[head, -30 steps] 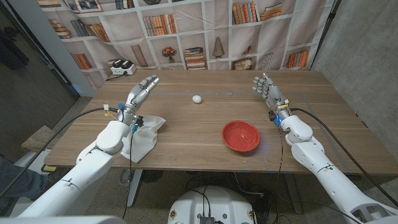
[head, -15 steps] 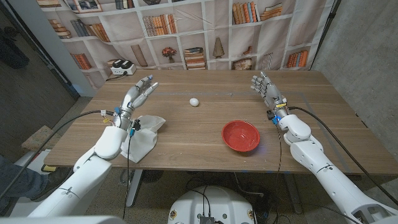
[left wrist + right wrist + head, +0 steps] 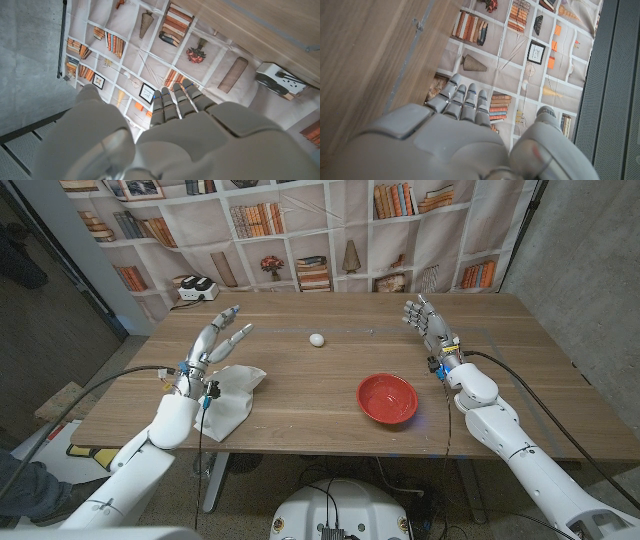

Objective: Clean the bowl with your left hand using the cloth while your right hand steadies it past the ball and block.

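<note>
A red bowl (image 3: 388,398) sits on the wooden table (image 3: 320,370) right of centre, near the front edge. A small white ball (image 3: 317,339) lies behind it toward the middle. A white cloth (image 3: 231,397) lies crumpled at the front left. My left hand (image 3: 216,340) is raised above the cloth's far side, fingers spread and holding nothing; its palm (image 3: 190,145) faces the wrist camera. My right hand (image 3: 428,323) stands open behind and to the right of the bowl, apart from it, its palm (image 3: 445,135) toward the wrist camera.
A white device with black parts (image 3: 196,289) stands at the table's far left edge. A bookshelf-print backdrop (image 3: 300,230) hangs behind the table. A cable (image 3: 520,380) runs along the right arm.
My left arm has drawn back toward the front left, uncovering more of the cloth, and its fingers have spread wider. The right hand has barely moved.
</note>
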`<move>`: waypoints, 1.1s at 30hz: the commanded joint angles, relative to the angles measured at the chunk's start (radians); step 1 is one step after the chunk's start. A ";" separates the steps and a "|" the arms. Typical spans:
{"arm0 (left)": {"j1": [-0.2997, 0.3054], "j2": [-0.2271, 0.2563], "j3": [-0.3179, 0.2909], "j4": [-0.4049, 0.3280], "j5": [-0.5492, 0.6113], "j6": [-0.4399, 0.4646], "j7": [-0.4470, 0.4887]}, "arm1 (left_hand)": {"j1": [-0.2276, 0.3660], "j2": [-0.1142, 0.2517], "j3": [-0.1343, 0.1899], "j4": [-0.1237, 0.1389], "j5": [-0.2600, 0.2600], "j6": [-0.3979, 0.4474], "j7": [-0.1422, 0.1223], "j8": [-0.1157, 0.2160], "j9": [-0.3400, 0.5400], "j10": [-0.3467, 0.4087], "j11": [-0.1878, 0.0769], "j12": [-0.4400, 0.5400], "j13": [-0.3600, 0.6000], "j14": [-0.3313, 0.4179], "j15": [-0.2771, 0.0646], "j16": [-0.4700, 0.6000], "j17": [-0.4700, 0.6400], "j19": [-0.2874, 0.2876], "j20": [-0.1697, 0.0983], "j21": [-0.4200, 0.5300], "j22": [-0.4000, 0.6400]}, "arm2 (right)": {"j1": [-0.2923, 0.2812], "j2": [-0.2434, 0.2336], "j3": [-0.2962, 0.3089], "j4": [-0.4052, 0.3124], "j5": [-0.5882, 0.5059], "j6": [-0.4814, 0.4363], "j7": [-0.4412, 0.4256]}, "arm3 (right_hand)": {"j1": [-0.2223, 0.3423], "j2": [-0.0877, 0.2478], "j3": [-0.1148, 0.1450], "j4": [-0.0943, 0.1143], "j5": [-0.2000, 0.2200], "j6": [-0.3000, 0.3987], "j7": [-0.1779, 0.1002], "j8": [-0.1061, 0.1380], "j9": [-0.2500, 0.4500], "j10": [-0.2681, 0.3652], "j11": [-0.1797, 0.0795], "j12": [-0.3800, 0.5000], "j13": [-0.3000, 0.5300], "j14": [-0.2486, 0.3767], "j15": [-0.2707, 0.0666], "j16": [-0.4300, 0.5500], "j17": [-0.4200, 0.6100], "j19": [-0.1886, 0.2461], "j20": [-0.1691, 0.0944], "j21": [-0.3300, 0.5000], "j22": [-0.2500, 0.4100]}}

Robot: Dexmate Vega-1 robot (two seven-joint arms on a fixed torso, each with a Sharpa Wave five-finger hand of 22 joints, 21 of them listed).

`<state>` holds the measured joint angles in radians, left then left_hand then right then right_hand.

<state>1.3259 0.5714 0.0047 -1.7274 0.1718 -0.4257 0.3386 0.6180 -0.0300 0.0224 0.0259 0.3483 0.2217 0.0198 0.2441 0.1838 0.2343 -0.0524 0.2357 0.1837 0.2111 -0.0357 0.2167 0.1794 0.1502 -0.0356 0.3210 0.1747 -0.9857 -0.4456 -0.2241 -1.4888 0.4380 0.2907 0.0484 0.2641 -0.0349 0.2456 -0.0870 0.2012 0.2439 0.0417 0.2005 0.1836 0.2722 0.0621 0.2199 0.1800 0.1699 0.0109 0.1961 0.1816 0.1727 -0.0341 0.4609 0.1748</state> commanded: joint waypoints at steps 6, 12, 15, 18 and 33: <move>0.061 -0.074 -0.044 -0.037 0.238 0.040 0.104 | 0.026 0.006 0.006 -0.013 0.010 0.015 0.000 -0.002 0.005 0.015 -0.011 -0.003 0.005 0.020 -0.023 -0.002 0.002 0.020 -0.027 -0.008 0.002 | 0.002 -0.039 0.013 -0.059 -0.006 -0.057 -0.027 | 0.001 0.008 -0.003 -0.003 0.007 0.014 -0.001 0.001 0.006 0.013 -0.002 0.004 0.004 0.019 -0.001 0.002 0.004 0.015 -0.048 -0.002 0.001; 0.097 -0.080 -0.062 -0.092 0.365 0.115 0.142 | 0.037 0.007 0.008 -0.018 0.013 0.015 -0.006 -0.004 0.005 0.018 -0.013 -0.005 0.005 0.021 -0.024 -0.005 0.002 0.019 -0.028 -0.012 0.002 | -0.014 -0.064 0.017 -0.115 -0.016 -0.099 -0.050 | -0.001 0.007 -0.004 -0.003 0.007 0.016 -0.002 0.001 0.006 0.016 -0.002 0.004 0.004 0.019 -0.001 0.002 0.004 0.019 -0.047 -0.003 0.001; 0.110 -0.084 -0.069 -0.108 0.401 0.140 0.153 | 0.042 0.007 0.008 -0.021 0.015 0.016 -0.006 -0.005 0.005 0.019 -0.013 -0.006 0.005 0.021 -0.027 -0.005 0.002 0.019 -0.029 -0.014 0.003 | -0.021 -0.076 0.020 -0.143 -0.026 -0.117 -0.067 | -0.002 0.007 -0.005 -0.002 0.007 0.017 -0.001 0.001 0.006 0.015 -0.002 0.004 0.004 0.020 -0.001 0.002 0.004 0.018 -0.047 -0.004 0.001; 0.125 -0.096 -0.072 -0.130 0.462 0.182 0.185 | 0.047 0.008 0.009 -0.023 0.016 0.020 -0.009 -0.005 0.005 0.024 -0.015 -0.005 0.005 0.026 -0.028 -0.005 0.002 0.020 -0.029 -0.015 0.003 | -0.025 -0.094 0.019 -0.170 -0.055 -0.140 -0.093 | -0.004 0.009 -0.005 -0.001 0.007 0.017 -0.002 0.001 0.006 0.017 0.001 0.004 0.004 0.020 -0.001 0.002 0.004 0.019 -0.047 -0.006 0.002; 0.220 -0.096 -0.112 -0.252 0.626 0.332 0.147 | 0.073 0.014 0.015 -0.035 0.023 0.035 -0.020 -0.005 0.005 0.034 -0.032 -0.009 0.006 0.038 -0.037 -0.006 0.002 0.028 -0.033 -0.021 0.003 | -0.050 -0.085 0.021 -0.179 -0.035 -0.114 -0.107 | -0.018 0.007 -0.012 0.005 0.007 0.017 -0.001 0.000 0.006 0.019 0.000 0.003 0.004 0.021 -0.001 0.001 0.006 0.021 -0.046 -0.012 0.002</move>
<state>1.4739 0.4846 -0.0824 -1.8788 0.6381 -0.2257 0.4938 0.6796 -0.0128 0.0350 -0.0004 0.3636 0.2520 0.0000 0.2399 0.1838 0.2626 -0.0803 0.2279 0.1837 0.2377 -0.0409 0.2105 0.1791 0.1697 -0.0375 0.3055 0.1746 -1.0189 -0.5278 -0.2035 -1.6528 0.4017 0.1674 -0.0409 0.2534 -0.0241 0.2384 -0.0797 0.2012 0.2519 0.0410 0.2005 0.1885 0.2826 0.0620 0.2200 0.1800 0.1809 0.0106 0.1961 0.1839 0.1872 -0.0340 0.4511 0.1745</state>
